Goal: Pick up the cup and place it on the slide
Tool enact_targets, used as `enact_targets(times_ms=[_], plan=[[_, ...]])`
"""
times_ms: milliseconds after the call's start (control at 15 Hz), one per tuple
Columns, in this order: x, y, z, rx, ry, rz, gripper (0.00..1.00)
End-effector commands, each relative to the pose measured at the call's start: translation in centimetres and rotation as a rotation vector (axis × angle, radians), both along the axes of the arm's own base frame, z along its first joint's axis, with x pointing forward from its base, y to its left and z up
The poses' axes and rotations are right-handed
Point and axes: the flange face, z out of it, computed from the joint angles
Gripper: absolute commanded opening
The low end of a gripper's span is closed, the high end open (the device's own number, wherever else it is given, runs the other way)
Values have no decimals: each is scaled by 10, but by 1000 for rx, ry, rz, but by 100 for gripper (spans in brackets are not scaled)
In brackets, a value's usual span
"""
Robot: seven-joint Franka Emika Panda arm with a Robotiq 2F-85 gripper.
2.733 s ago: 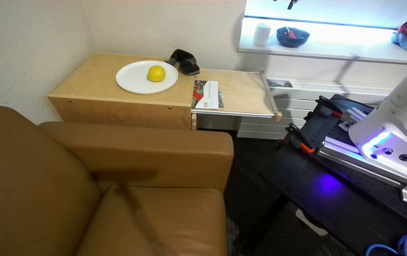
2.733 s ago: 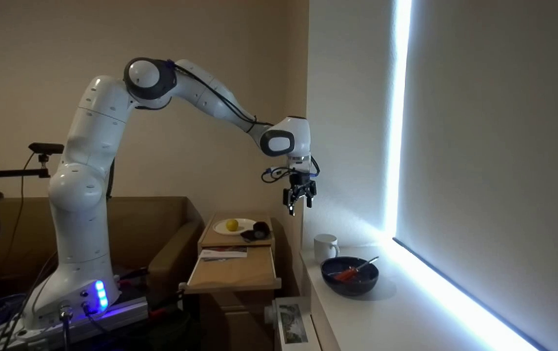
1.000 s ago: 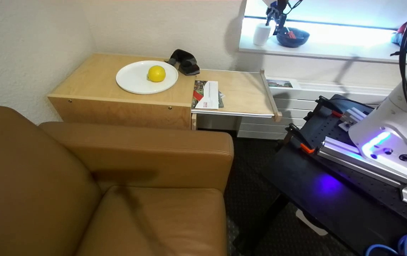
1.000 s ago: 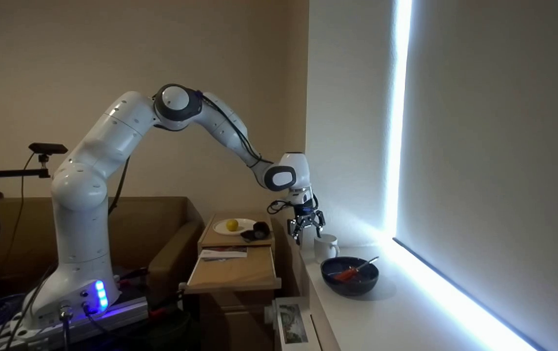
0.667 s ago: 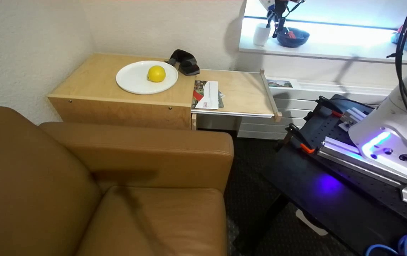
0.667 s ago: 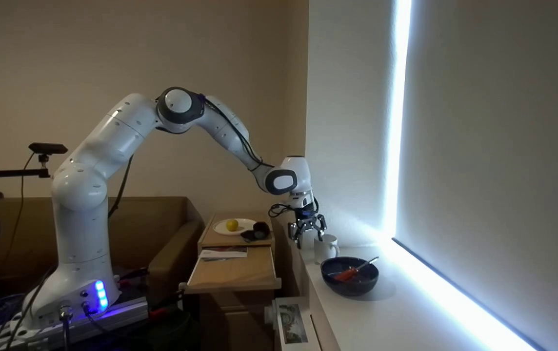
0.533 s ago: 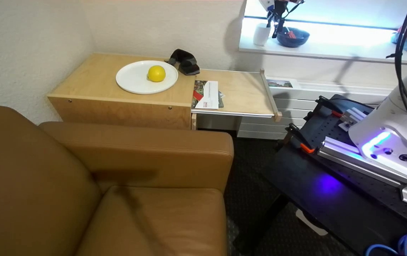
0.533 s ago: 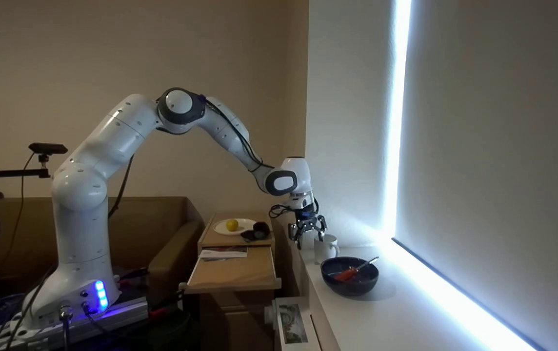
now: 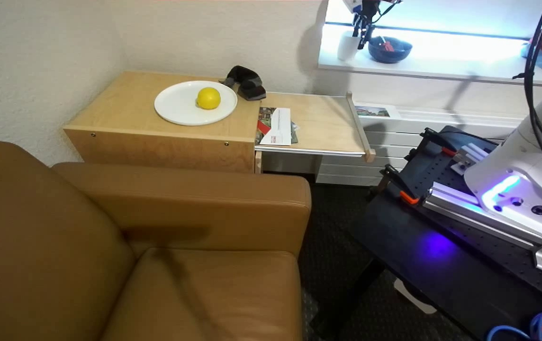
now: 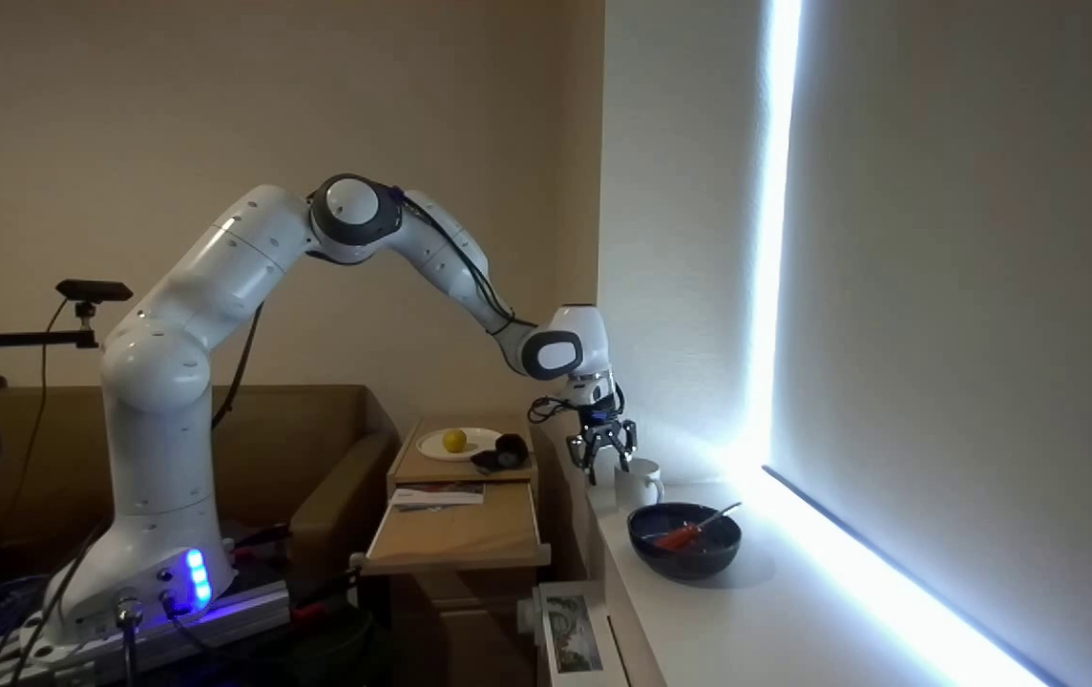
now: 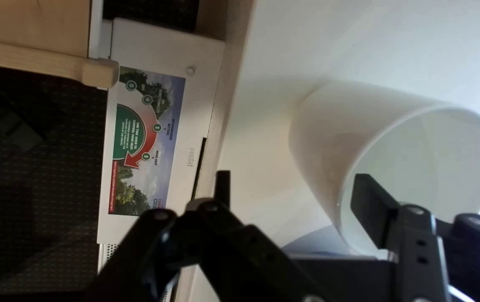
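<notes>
The white cup (image 9: pixel 346 50) stands upright on the windowsill, in both exterior views (image 10: pixel 635 489); its handle shows in an exterior view. In the wrist view the cup (image 11: pixel 336 121) fills the right side, mouth towards the camera. My gripper (image 10: pixel 608 469) is closing and points down at the cup's rim. In the wrist view the gripper (image 11: pixel 294 186) has its right fingertip over or inside the cup's mouth and its left fingertip outside, towards the sill's edge. Contact cannot be told. The light-wood slide (image 9: pixel 323 116) juts from the side table, in both exterior views (image 10: pixel 455 544).
A dark blue bowl (image 10: pixel 684 563) with a red-handled tool stands beside the cup on the sill (image 10: pixel 699 639). Leaflets (image 9: pixel 278 127) lie on the slide, which has a raised end bar (image 9: pixel 360 128). A plate (image 9: pixel 176 106) with a yellow ball (image 9: pixel 208 98) and dark cloth (image 9: pixel 247 84) are on the tabletop.
My gripper has come down from high above the sill to the cup's rim. Over the last half second it has shifted only slightly. It is closing, and the cup has not moved.
</notes>
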Motion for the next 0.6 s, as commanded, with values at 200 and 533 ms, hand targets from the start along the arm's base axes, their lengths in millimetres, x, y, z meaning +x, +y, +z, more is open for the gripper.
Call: enact_targets(times_ms=[200, 533], plan=[[11, 3, 10, 14, -12, 5, 24], [7, -7, 13, 32, -22, -17, 0]])
